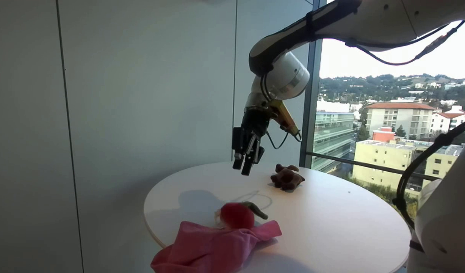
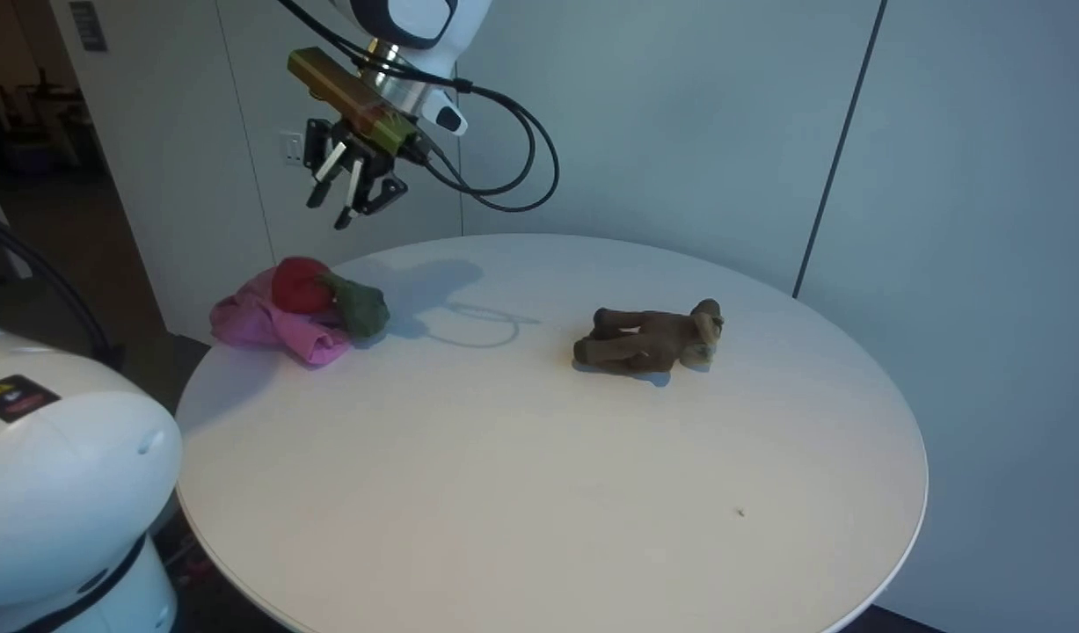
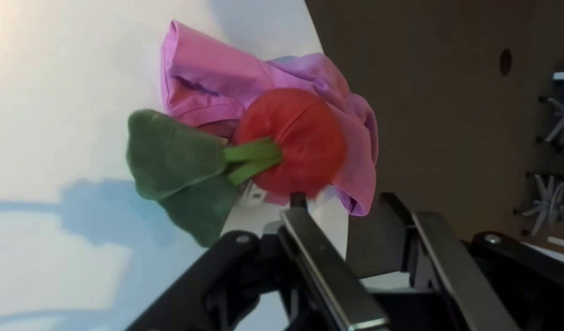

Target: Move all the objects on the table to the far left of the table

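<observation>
A round white table (image 2: pixel 539 492) holds the objects. A pink cloth (image 1: pixel 213 246) lies crumpled at its edge and also shows in the wrist view (image 3: pixel 217 64). A red plush vegetable (image 1: pixel 237 215) with green leaves rests against or on the cloth; in the wrist view its red body (image 3: pixel 295 142) overlaps the cloth and its leaves (image 3: pixel 176 156) lie over the table. A brown stuffed animal (image 2: pixel 649 341) lies apart from them and also shows in an exterior view (image 1: pixel 287 177). My gripper (image 2: pixel 331 207) is open and empty, above the table; its spread fingers (image 3: pixel 344 202) show in the wrist view.
A wall (image 2: pixel 662 132) stands close behind the table, and a window (image 1: pixel 387 113) is beside it. The robot's base (image 2: pixel 64 483) stands at the table's edge. In the wrist view, the dark floor (image 3: pixel 438 115) lies beyond the edge near the cloth.
</observation>
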You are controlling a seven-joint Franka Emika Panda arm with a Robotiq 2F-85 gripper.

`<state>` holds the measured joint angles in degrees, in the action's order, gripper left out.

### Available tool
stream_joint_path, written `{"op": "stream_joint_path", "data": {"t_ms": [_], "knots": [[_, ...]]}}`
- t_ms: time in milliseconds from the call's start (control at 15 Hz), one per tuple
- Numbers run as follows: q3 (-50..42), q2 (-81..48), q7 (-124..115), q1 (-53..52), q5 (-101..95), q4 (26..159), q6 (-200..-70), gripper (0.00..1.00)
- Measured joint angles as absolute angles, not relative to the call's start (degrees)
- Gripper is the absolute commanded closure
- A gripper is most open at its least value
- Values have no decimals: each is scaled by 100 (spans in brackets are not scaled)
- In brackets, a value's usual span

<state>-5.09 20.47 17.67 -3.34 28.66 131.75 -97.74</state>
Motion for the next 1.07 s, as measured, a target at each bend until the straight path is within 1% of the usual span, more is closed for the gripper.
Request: {"op": "stream_joint_path", "data": {"t_ms": [67,200,267,467,867,1067], "knots": [[-435,2058,1770,-333,2740,13196,-9967,15],[-339,2063,1770,-328,2422,13226,-10541,1],[-334,2048,1774,-317,2231,13223,-10833,0],[-435,1888,1863,-125,1562,13115,-11667,0],[-1041,1127,1965,616,340,13011,-13676,0],[-1195,729,1601,1016,-438,13128,-14705,0]]}}
